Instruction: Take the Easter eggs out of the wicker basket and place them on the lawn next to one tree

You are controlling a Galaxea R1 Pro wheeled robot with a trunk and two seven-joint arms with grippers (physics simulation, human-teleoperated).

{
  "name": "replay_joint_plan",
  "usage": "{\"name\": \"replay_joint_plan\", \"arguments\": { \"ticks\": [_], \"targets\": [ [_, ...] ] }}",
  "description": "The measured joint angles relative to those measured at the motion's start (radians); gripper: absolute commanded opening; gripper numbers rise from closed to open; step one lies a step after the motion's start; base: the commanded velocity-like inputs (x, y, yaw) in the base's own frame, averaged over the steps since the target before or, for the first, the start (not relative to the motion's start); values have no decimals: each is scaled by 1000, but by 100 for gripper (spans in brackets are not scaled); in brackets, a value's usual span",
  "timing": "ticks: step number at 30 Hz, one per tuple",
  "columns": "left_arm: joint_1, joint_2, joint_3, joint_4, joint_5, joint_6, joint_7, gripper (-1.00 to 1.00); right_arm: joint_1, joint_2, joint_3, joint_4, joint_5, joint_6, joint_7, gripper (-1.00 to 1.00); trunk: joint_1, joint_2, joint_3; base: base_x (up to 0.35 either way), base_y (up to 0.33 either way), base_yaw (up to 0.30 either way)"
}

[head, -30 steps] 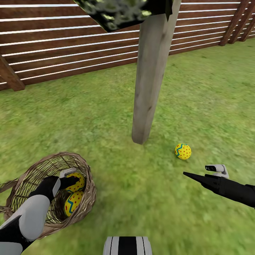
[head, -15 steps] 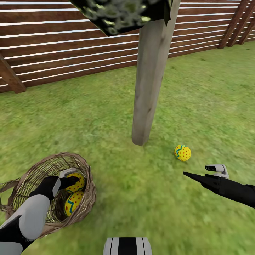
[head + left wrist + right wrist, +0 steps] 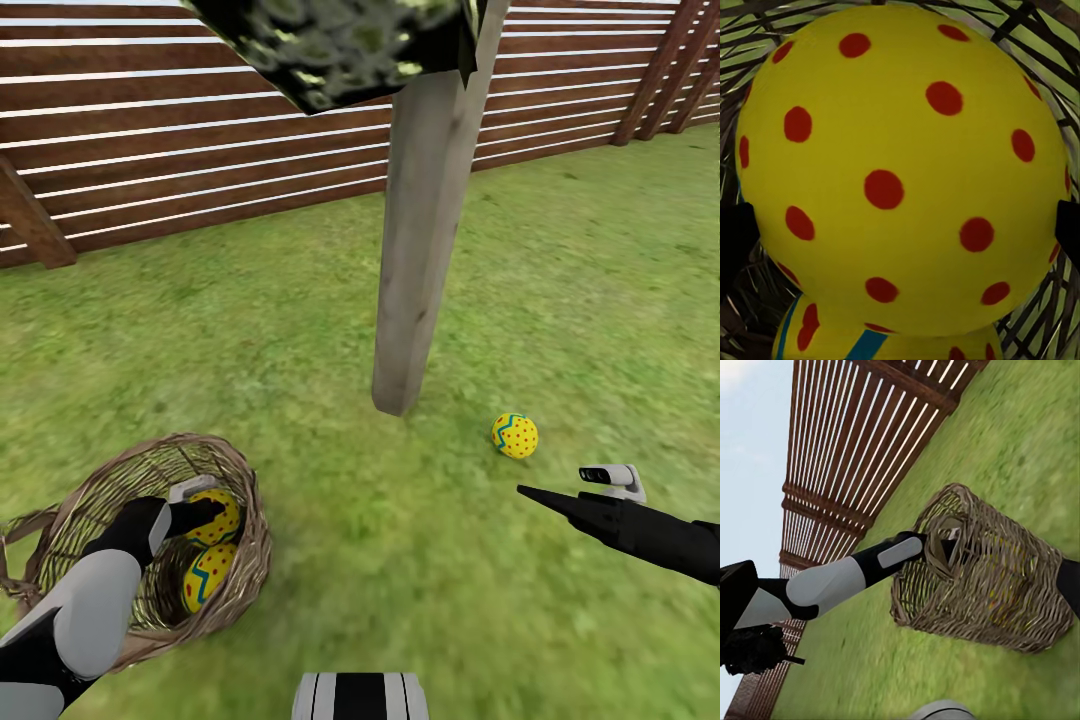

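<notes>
The wicker basket (image 3: 110,490) stands on the lawn (image 3: 330,520) at the lower left. Two yellow Easter eggs lie in it: a red-dotted egg (image 3: 222,518) (image 3: 900,172) and, below it, an egg with a blue zigzag (image 3: 205,578) (image 3: 862,346). My left gripper (image 3: 210,511) reaches into the basket, open, with its fingers (image 3: 733,240) on either side of the dotted egg. A third egg (image 3: 515,436) rests on the grass just right of the tree trunk (image 3: 415,250). My right gripper (image 3: 525,490) hovers open and empty, low over the grass near that egg.
A brown slatted fence (image 3: 200,130) runs along the back, with a slanted post (image 3: 30,215) at the left. Dark speckled foliage (image 3: 330,40) hangs overhead. Open grass lies around the trunk and to the right. The right wrist view shows the basket (image 3: 982,577) with my left arm (image 3: 847,577) in it.
The garden has slid down slightly, so the camera moved. Neither arm has shifted in the picture, but the egg on the grass has come slightly nearer to them.
</notes>
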Motion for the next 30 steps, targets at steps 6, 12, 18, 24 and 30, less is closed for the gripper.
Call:
{"name": "replay_joint_plan", "arguments": {
  "ticks": [6, 12, 18, 24, 30],
  "targets": [
    [-1, 0, 1, 3, -3, 1, 0, -100, 0, 0, 0, 0, 0, 0, 0, 100, -2, 1, 15, 0, 0, 0],
    [-2, 1, 2, 7, -1, 2, 0, -100, 0, 0, 0, 0, 0, 0, 0, 100, -2, 1, 15, 0, 0, 0],
    [-2, 2, 0, 5, -4, 25, 1, -100, 0, 0, 0, 0, 0, 0, 0, 100, -4, 2, 35, 0, 0, 0],
    [-2, 3, 0, 0, -5, 38, 3, -100, 0, 0, 0, 0, 0, 0, 0, 100, -4, 2, 35, 0, 0, 0],
    [-2, 6, -1, -2, -5, 61, 5, -100, 0, 0, 0, 0, 0, 0, 0, 100, -5, 2, 39, 0, 0, 0]
  ]
}}
